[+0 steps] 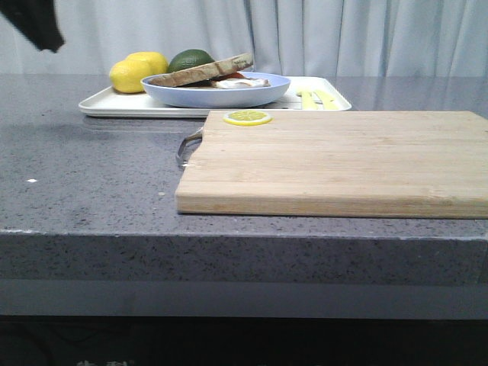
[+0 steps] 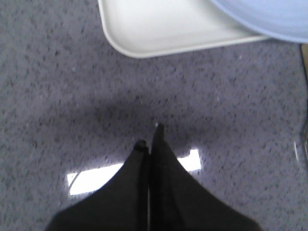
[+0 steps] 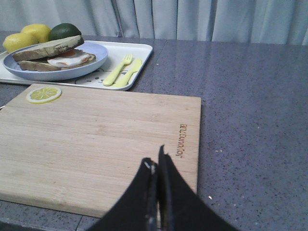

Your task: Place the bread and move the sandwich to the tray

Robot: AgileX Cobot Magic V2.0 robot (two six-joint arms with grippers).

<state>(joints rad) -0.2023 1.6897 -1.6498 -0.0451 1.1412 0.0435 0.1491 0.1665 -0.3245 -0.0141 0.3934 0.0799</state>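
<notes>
The sandwich (image 1: 204, 71) lies on a round pale-blue plate (image 1: 221, 95), and the plate stands on the white tray (image 1: 114, 105) at the back left. Its top bread slice (image 3: 48, 48) leans tilted over the fried egg (image 3: 70, 58) and the lower slice. In the left wrist view my left gripper (image 2: 150, 137) is shut and empty above the bare grey counter, just short of the tray's corner (image 2: 159, 29) and the plate's rim (image 2: 269, 17). My right gripper (image 3: 156, 161) is shut and empty over the near right corner of the wooden cutting board (image 3: 96, 139).
The cutting board (image 1: 343, 160) bears a lemon slice (image 1: 247, 117) at its far left corner and has a metal handle (image 1: 187, 146) on its left side. Two lemons (image 1: 133, 72) and a green fruit (image 1: 191, 58) sit behind the plate. A dark arm part (image 1: 34, 23) hangs top left.
</notes>
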